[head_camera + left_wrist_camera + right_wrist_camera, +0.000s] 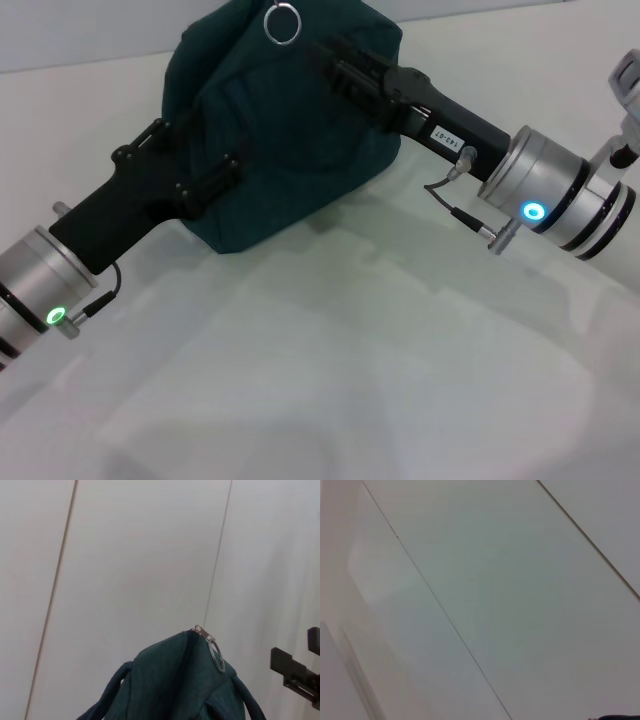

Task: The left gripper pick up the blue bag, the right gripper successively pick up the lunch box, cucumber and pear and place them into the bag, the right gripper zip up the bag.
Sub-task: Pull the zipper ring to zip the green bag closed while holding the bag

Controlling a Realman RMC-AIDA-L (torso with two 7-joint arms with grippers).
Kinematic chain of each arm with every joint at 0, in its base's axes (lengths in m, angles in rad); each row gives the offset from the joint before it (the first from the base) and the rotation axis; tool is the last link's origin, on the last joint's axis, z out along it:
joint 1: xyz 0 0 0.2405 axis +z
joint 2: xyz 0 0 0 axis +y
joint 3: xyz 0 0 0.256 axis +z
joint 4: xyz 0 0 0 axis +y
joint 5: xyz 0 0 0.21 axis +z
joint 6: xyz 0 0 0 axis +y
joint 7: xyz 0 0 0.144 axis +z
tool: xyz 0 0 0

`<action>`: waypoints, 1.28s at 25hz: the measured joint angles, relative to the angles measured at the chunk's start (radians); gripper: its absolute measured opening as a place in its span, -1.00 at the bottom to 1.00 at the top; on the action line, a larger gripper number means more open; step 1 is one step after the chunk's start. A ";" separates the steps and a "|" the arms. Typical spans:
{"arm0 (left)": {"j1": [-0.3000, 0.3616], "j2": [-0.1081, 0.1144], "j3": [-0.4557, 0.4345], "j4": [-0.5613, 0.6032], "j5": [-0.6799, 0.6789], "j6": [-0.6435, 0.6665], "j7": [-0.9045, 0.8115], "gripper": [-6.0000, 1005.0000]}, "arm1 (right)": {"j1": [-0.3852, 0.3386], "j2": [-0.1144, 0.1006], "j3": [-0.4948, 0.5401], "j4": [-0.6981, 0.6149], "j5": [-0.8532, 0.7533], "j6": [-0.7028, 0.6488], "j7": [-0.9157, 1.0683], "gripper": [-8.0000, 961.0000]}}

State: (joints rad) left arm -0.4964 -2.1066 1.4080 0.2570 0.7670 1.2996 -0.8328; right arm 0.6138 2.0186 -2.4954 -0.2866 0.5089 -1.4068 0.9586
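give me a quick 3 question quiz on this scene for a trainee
1. True or false: the lunch box, cucumber and pear lie on the table in front of the blue bag.
2. Which gripper bears a small white label: A) the left gripper, B) the right gripper?
3. Fill in: the silver ring pull sits at the ___ of the bag in the head view.

Key
1. False: none of the three shows in any view; only the bag is on the white table.
2. B: the label is on the right arm's black body, near its silver wrist.
3. Top: it stands at the bag's upper edge, with the right gripper close beside it.
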 joint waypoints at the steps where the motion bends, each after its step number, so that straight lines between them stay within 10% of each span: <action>1: 0.000 0.000 0.000 -0.003 -0.008 0.000 0.000 0.59 | 0.000 0.000 0.000 -0.002 0.000 0.000 0.000 -0.01; 32: -0.050 -0.001 0.057 -0.044 -0.160 -0.034 0.070 0.59 | -0.071 -0.002 0.081 0.058 -0.012 -0.104 -0.165 -0.01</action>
State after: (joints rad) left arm -0.5466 -2.1077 1.4652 0.2128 0.6074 1.2658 -0.7625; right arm 0.5424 2.0171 -2.4145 -0.2290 0.4971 -1.5107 0.7940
